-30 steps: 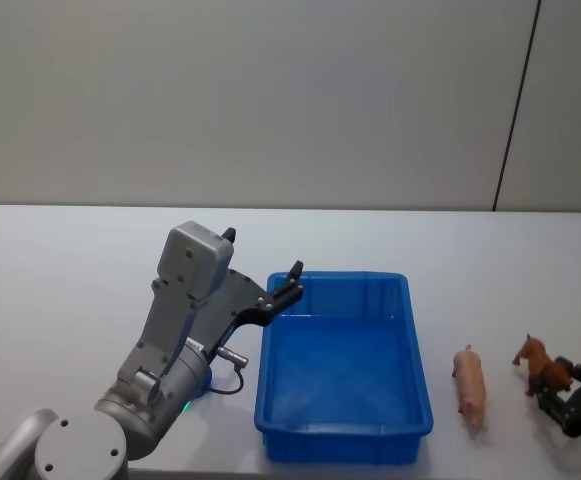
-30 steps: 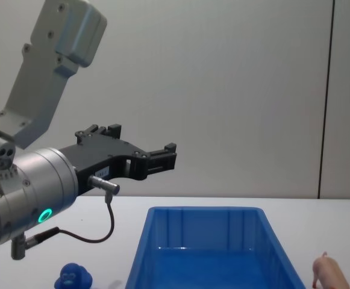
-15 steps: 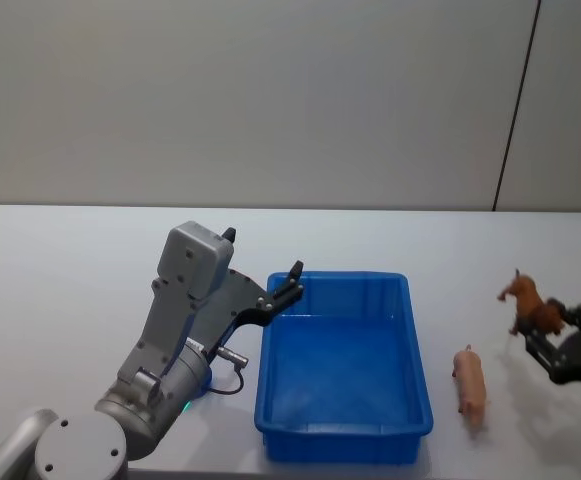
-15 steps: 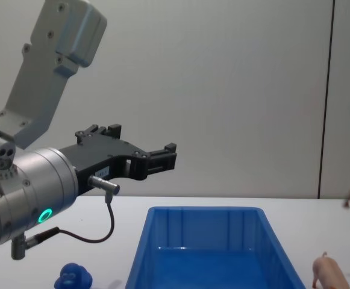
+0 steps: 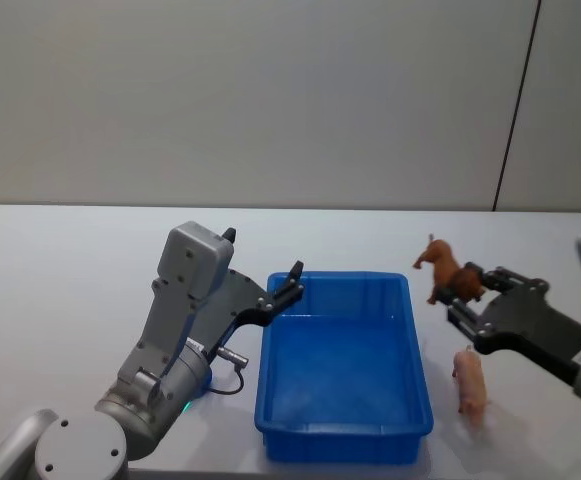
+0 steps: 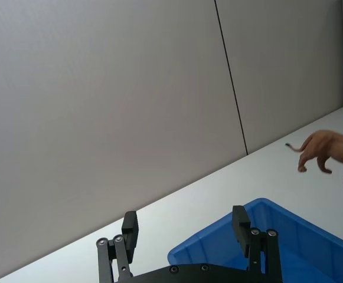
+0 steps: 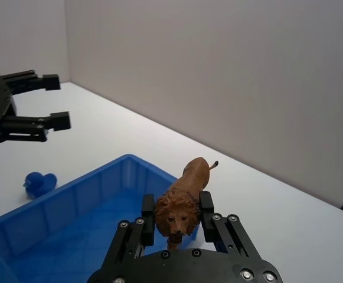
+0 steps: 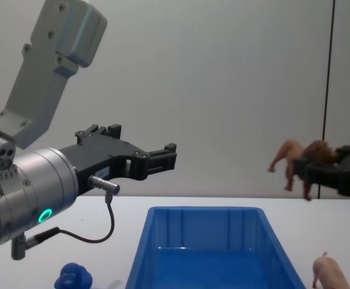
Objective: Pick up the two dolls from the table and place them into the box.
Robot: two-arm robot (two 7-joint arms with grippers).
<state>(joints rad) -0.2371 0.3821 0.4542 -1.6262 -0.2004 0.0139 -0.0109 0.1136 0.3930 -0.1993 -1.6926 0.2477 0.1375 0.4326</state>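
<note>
My right gripper is shut on a brown lion doll, held in the air just right of the far right corner of the blue box. The right wrist view shows the lion doll clamped between the fingers, with the box below. A pink pig doll lies on the table right of the box. A blue doll sits on the table left of the box. Above the box's left wall my left gripper hangs open, holding nothing.
The white table runs wide to the left and behind the box, with a plain grey wall beyond. The left arm's grey housing and a looping cable stand close to the box's left wall.
My right gripper has lifted the brown doll off the table at the far right and carried it up and left, close to the box. The left arm, the pig and the box have not moved.
</note>
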